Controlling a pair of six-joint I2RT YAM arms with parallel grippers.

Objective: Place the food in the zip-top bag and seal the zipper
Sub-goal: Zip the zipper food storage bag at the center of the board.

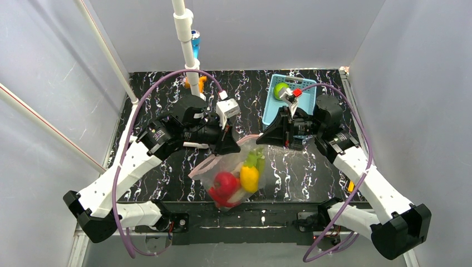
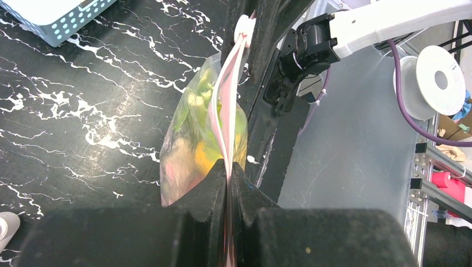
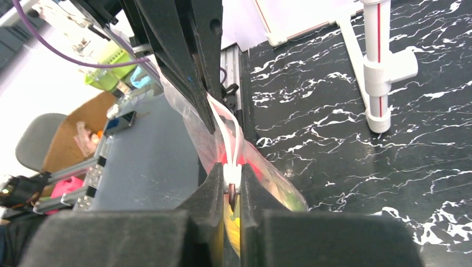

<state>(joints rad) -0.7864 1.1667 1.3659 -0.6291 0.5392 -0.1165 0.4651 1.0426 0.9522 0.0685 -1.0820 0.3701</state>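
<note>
Left gripper [image 2: 229,166]: jaws closed flat on the narrow pale pink zipper strip [image 2: 221,111]. Right gripper [image 3: 232,173]: jaws pinched on the same strip's other end. Between them, over the black marbled table [image 1: 311,167], the clear dotted zip-top bag [image 1: 207,166] contains a red tomato [image 1: 225,182] and a yellow fruit [image 1: 250,178].

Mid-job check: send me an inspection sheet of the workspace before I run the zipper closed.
Surface: black marbled table, no spills seen.
Job's things: zip-top bag held by its mouth, tomato and yellow fruit inside; zipper strips gape between the grips; green fruit sits in the blue basket.
Clutter: orange item beside the white post.
Grippers: left gripper and right gripper each shut on the zipper.
Cables: purple cables loop above both arms, off the bag.
Surroundings: grey walls; a white spool, a grey chair and cardboard beyond the table.
</note>
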